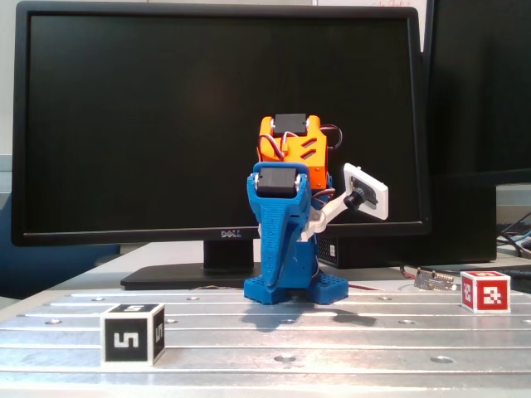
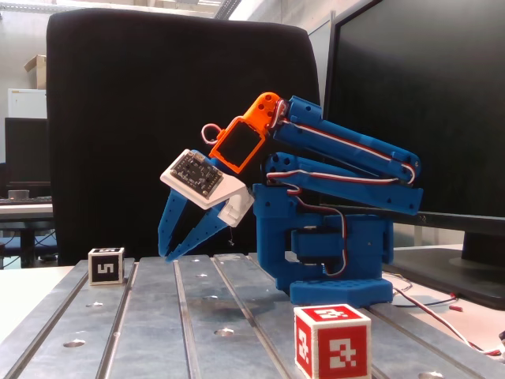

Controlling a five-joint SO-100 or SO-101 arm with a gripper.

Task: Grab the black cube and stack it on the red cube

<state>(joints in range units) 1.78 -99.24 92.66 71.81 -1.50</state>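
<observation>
Fixed view from the side: red cube (image 2: 332,341) nearest, alone on the slotted metal table (image 2: 142,332). Further back, gripper (image 2: 168,257) tilted downward above the table, fingers close together, nearly touching at the tips, holding nothing. Black cube (image 2: 106,266) beyond, well apart from both. Blue arm base (image 2: 335,253) at the right; behind all, black chair (image 2: 177,118), dark monitor (image 2: 426,103).

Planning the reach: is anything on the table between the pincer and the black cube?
Nothing visible. In a fixed view the pincer hangs above bare slotted table, and the black cube sits apart with open surface between. The red cube lies elsewhere.
</observation>
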